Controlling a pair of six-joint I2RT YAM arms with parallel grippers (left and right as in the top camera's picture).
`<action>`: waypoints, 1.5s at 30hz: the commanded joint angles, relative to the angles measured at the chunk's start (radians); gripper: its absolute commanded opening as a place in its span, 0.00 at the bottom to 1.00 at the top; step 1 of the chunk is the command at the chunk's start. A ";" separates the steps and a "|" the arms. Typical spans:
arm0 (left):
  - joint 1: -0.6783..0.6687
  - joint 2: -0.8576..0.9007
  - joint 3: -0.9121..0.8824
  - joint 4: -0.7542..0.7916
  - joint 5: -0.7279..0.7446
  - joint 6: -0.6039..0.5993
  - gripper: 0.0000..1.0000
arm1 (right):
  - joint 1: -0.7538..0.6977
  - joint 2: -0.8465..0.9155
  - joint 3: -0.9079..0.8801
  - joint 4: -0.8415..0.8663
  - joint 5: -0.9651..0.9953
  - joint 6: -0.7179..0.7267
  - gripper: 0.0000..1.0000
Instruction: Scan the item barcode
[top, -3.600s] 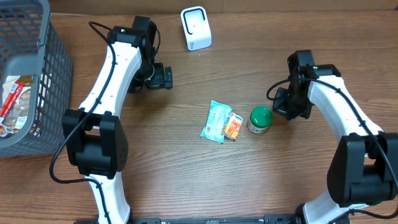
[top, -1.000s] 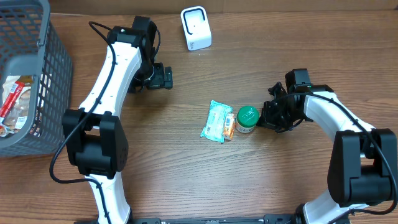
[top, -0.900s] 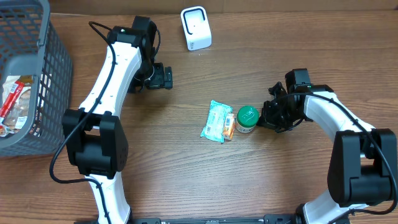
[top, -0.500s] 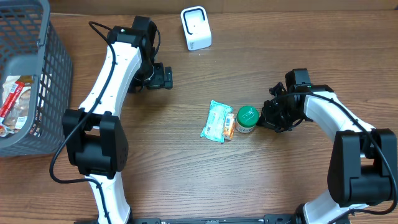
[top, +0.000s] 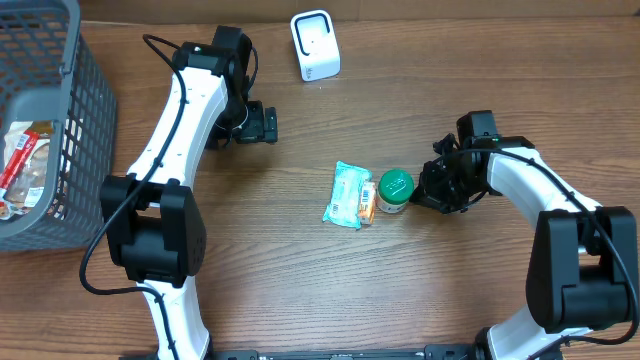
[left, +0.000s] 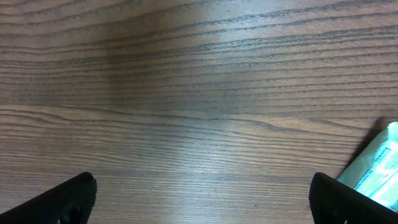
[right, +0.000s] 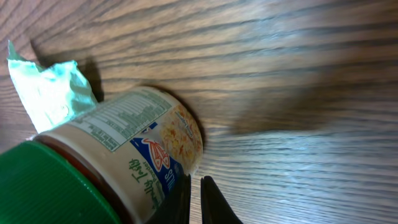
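Note:
A green-lidded jar (top: 394, 190) with a printed label stands mid-table, touching a small orange packet (top: 368, 204) and a teal packet (top: 349, 195) on its left. My right gripper (top: 428, 192) is shut, its fingers pressed together, empty, against the jar's right side. In the right wrist view the jar (right: 134, 158) fills the lower left, beside my right gripper (right: 193, 200). The white barcode scanner (top: 315, 45) stands at the far edge. My left gripper (top: 262, 123) hangs open over bare wood, far from the items. The left wrist view shows its fingertips (left: 73, 196) wide apart.
A grey mesh basket (top: 60, 110) with several packets stands at the far left. The teal packet's corner (left: 377, 167) shows at the right edge of the left wrist view. Brown wood lies between the items and the scanner.
My right arm has come down to the left and its shut fingers have nudged the jar leftward against the packets. The left arm has not moved.

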 joint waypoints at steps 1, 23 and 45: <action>-0.002 -0.034 0.015 0.001 -0.006 0.012 1.00 | 0.024 -0.001 -0.007 0.006 -0.009 0.007 0.09; -0.002 -0.034 0.015 0.122 0.105 -0.007 1.00 | 0.023 -0.001 -0.007 0.010 0.062 0.007 0.17; -0.311 -0.024 -0.381 0.315 0.076 -0.139 0.08 | 0.023 -0.001 -0.007 0.010 0.062 0.006 0.18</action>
